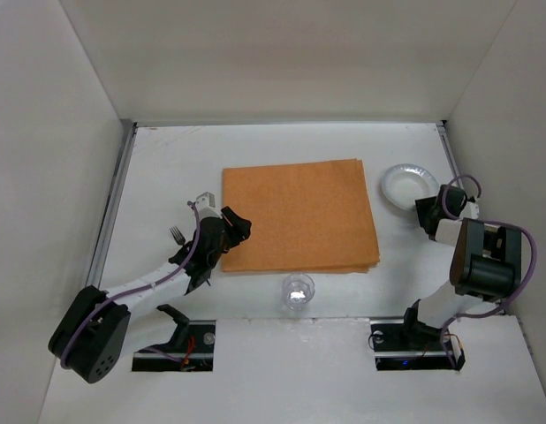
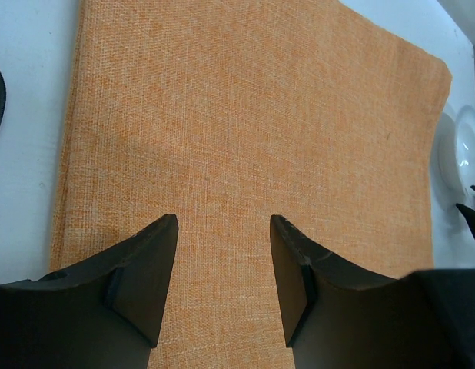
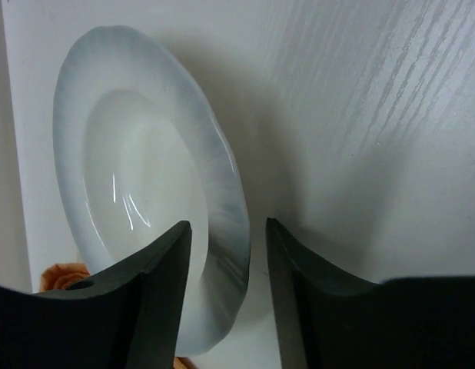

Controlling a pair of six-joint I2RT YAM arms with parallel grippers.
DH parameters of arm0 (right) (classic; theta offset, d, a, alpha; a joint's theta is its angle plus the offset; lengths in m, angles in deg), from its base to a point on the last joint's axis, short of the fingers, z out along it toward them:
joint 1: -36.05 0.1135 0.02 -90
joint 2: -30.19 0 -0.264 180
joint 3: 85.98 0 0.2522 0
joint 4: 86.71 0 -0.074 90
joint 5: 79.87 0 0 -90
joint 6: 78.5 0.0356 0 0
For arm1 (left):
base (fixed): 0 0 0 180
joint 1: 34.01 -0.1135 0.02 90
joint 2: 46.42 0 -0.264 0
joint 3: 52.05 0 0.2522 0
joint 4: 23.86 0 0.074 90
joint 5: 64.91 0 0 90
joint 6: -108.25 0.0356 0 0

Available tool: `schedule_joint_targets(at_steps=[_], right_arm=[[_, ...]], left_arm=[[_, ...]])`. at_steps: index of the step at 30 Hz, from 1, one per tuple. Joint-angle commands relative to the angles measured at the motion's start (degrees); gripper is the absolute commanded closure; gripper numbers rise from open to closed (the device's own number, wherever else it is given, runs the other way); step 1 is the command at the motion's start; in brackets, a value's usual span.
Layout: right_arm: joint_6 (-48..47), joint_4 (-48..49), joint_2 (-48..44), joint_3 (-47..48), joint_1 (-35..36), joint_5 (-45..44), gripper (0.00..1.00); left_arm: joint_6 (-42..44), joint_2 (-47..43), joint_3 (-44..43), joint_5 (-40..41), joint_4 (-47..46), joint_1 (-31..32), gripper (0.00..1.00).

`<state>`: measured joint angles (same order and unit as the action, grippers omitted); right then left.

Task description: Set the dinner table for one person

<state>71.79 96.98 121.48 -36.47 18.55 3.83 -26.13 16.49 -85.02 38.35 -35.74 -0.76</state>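
Note:
The white dinner table (image 1: 167, 168) carries an orange placemat (image 1: 299, 212) in the middle. A white plate (image 1: 407, 184) lies on the table right of the mat. My right gripper (image 1: 423, 210) is at the plate's near edge. In the right wrist view the right gripper (image 3: 227, 224) is open, and its jaws straddle the rim of the plate (image 3: 137, 154). My left gripper (image 1: 240, 228) hovers over the mat's left edge. In the left wrist view the left gripper (image 2: 224, 223) is open and empty above the placemat (image 2: 245, 115).
A clear glass (image 1: 298, 291) stands just in front of the mat's near edge. A fork (image 1: 177, 235) lies on the table left of my left arm. White walls edge the table.

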Motion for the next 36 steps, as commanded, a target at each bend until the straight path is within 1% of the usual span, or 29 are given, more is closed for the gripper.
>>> schedule_joint_targets(at_steps=[1, 4, 7, 12, 18, 22, 23, 26, 27, 30, 32, 36], right_arm=[[2.5, 7.6, 1.4, 0.5, -1.1, 3.0, 0.59], [2.6, 10.5, 1.6, -0.2, -1.2, 3.1, 0.74], [2.8, 12.4, -0.4, -1.2, -1.0, 3.0, 0.83], [0.3, 14.3, -8.7, -4.5, -0.8, 1.3, 0.91], [-1.8, 13.8, -20.7, -7.4, -0.2, 2.4, 0.94], [-3.4, 13.4, -28.4, -9.6, 6.4, 1.6, 0.93], [-3.2, 13.3, -30.3, -10.3, 9.1, 1.0, 0.93], [-2.6, 13.2, -33.0, -10.4, 15.2, -0.4, 0.93], [-2.5, 13.4, -33.0, -9.9, 18.5, -0.6, 0.93], [-1.5, 14.7, -29.6, -7.7, 27.7, -1.3, 0.92], [0.2, 17.0, -24.3, -5.5, 34.6, -2.2, 0.92], [3.2, 23.4, -13.8, -2.0, 42.1, -2.1, 0.92]], left_arm=[[-0.4, 0.3, 0.0, -0.3, -3.5, -0.8, 0.51], [-0.2, 0.4, 0.0, -0.2, -3.7, -0.4, 0.51], [-0.3, 1.1, 0.1, -0.4, -4.5, -0.9, 0.51], [-0.2, 0.8, 0.1, -0.2, -4.7, -0.7, 0.51], [-0.4, 0.8, 0.2, -0.3, -4.8, -0.7, 0.51], [-0.8, 1.4, 0.4, -0.9, -5.3, -1.5, 0.51], [-0.8, 1.4, 0.4, -0.9, -5.4, -1.4, 0.51], [-0.6, 2.1, 0.2, -0.1, -5.7, -1.0, 0.51], [-0.7, 2.6, 0.1, -0.4, -5.8, -1.1, 0.51], [-0.9, 3.1, 0.0, -0.7, -5.9, -1.2, 0.51], [-0.8, 3.4, -0.1, -0.3, -5.9, -1.0, 0.51], [-0.6, 3.8, -0.2, -0.7, -5.4, -1.8, 0.52]])
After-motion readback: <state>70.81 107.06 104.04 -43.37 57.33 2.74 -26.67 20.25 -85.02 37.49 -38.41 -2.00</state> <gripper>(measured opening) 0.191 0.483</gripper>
